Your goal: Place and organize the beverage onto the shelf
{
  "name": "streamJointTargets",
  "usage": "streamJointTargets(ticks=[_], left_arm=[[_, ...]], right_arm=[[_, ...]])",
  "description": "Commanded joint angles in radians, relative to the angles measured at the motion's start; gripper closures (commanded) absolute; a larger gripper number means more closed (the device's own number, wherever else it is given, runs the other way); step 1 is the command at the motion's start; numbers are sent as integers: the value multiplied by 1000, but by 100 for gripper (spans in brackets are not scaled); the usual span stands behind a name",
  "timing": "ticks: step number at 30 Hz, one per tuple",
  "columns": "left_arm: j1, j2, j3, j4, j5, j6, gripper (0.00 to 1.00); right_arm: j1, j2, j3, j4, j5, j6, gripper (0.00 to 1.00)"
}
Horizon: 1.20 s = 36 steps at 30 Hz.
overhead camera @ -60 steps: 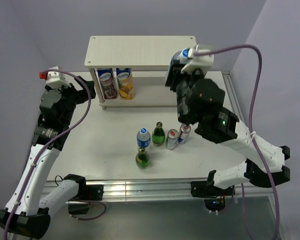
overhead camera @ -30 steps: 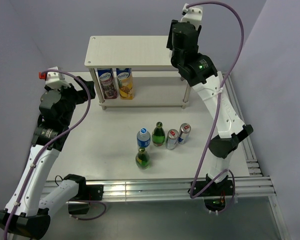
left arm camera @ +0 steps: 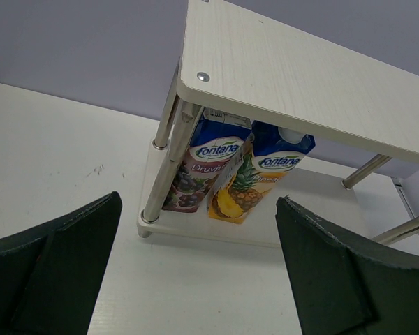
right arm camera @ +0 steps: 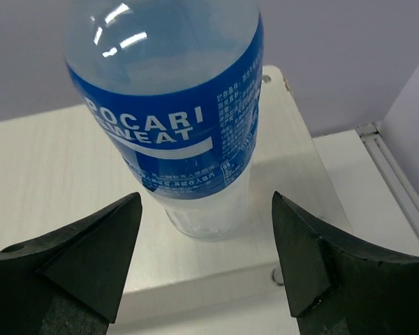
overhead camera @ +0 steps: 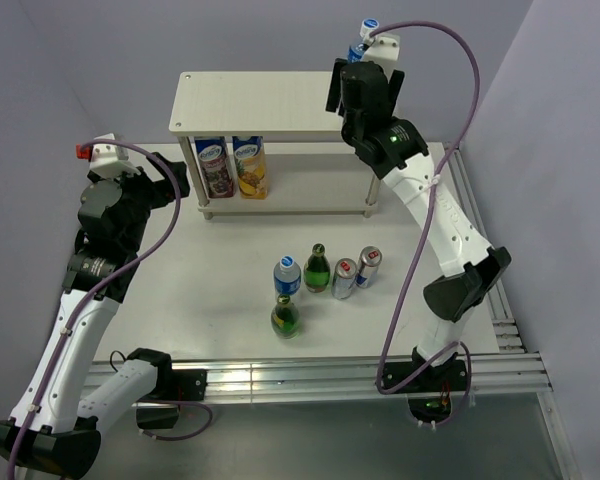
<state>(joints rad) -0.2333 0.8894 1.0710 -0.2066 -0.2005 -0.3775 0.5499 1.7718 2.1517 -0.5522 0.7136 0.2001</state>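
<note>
White table (overhead camera: 220, 250) is occupied nearest by five loose drinks (overhead camera: 320, 275). Beyond, two cartons (left arm camera: 223, 174) are held on the lower tier of the shelf (overhead camera: 270, 100), faced by the left gripper (left arm camera: 197, 202), spread and empty. At its top right corner a bottle (right arm camera: 174, 118) is stood upright. It is judged smooth, slippery plastic, best gripped at the label. The right gripper (right arm camera: 204, 209) is held high on an outstretched arm, jaws parted either side, untouching.

The left arm (overhead camera: 65, 345) and right arm (overhead camera: 435, 215) are showing white shells over black joint housings, purple cables (overhead camera: 179, 205) looping alongside; a green light (overhead camera: 391, 140) is glowing on the right, a red tab (overhead camera: 83, 151) is topping the left, and the jaws are appearing matte black and wedge-shaped.
</note>
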Motion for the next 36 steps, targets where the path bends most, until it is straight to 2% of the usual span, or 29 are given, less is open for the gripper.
streamJointTargets(ticks=[1,6,12,16,21,24,30,36], left_arm=[[5,-9,4,26,-7,23,1],[5,-6,4,26,-7,23,1],[5,0,3,26,-8,23,1],[5,5,4,24,-16,25,1],[6,6,9,24,-16,28,1],[8,5,7,24,-19,26,1],[9,5,7,23,-20,28,1],[9,5,7,23,-20,28,1]], right_arm=[[15,-120,-97,84,15,21,18],[45,-193,-193,86,41,41,18],[143,-322,-366,104,102,78,16],[257,-445,-556,112,115,131,16],[499,-569,-780,92,45,249,16],[623,-600,-892,74,3,349,16],[803,-601,-989,0,52,527,16],[817,-585,-1038,-6,46,616,16]])
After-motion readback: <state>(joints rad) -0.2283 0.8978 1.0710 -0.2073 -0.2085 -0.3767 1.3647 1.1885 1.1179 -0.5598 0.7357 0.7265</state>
